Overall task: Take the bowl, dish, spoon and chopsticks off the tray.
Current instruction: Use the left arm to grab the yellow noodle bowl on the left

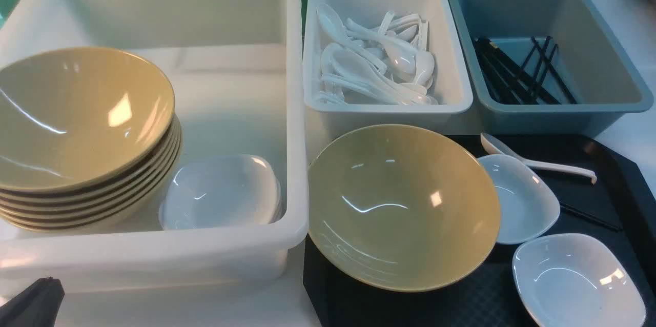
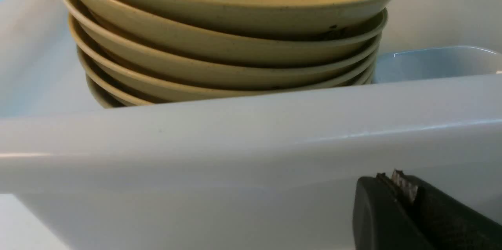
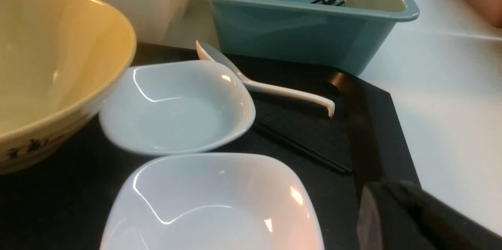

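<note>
the bowl (image 1: pixel 403 207) at our tray's (image 1: pixel 584 199) left end, far dish (image 1: pixel 523 199) beside it, near dish (image 1: pixel 576 281) in front, spoon (image 1: pixel 538 163) behind, chopsticks (image 1: pixel 589 217) partly under the far dish, left gripper (image 2: pixel 400 187) by the white tub (image 1: pixel 154 260), right gripper (image 3: pixel 388 197) over the tray, both are shut

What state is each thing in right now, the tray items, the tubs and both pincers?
Bowl: upright, empty, on the tray.
Far dish: empty, on tray.
Near dish: upright, empty, on tray.
Spoon: lying on tray, untouched.
Chopsticks: flat on tray, partly under far dish.
Large white tub: holds stacked bowls and dishes.
Small white tub: holds spoons.
Grey-blue tub: holds other chopsticks.
Left pincer: looks shut, empty.
Right pincer: shut, empty.
</note>
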You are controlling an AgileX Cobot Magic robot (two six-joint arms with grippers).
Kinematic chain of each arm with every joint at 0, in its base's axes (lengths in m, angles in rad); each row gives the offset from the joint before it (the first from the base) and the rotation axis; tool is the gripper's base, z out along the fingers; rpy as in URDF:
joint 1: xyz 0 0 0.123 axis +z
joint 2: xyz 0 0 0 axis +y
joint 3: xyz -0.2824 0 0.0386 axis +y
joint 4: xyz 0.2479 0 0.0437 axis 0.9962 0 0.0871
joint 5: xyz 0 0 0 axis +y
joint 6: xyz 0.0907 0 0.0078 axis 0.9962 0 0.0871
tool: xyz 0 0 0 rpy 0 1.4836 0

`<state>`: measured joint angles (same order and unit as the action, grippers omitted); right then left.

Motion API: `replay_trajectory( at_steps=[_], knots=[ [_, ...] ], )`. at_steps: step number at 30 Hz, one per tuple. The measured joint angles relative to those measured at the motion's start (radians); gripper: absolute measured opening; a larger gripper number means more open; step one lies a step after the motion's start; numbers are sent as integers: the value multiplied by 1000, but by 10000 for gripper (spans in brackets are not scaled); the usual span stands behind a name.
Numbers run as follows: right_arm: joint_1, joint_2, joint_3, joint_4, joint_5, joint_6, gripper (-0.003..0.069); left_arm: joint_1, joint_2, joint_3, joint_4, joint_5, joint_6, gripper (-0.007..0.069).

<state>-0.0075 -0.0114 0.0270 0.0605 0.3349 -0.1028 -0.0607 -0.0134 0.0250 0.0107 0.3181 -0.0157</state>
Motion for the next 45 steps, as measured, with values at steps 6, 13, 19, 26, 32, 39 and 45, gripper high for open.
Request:
replay_trajectory(
  at_steps=[6,13,19,26,32,39,45],
  knots=[
    [0,0,0,0,0,0,46,0,0,0,0,0,0,-8],
    [0,0,0,0,0,0,47,0,0,0,0,0,0,-8],
    [0,0,0,0,0,0,47,0,0,0,0,0,0,-8],
    [0,0,0,0,0,0,47,0,0,0,2,0,0,-8],
    [0,0,0,0,0,0,47,0,0,0,4,0,0,-8],
    [0,0,0,0,-2,-2,54,0,0,0,4,-4,0,-8],
    [0,0,1,0,-110,-23,62,0,0,0,21,-160,0,-8]
  ],
)
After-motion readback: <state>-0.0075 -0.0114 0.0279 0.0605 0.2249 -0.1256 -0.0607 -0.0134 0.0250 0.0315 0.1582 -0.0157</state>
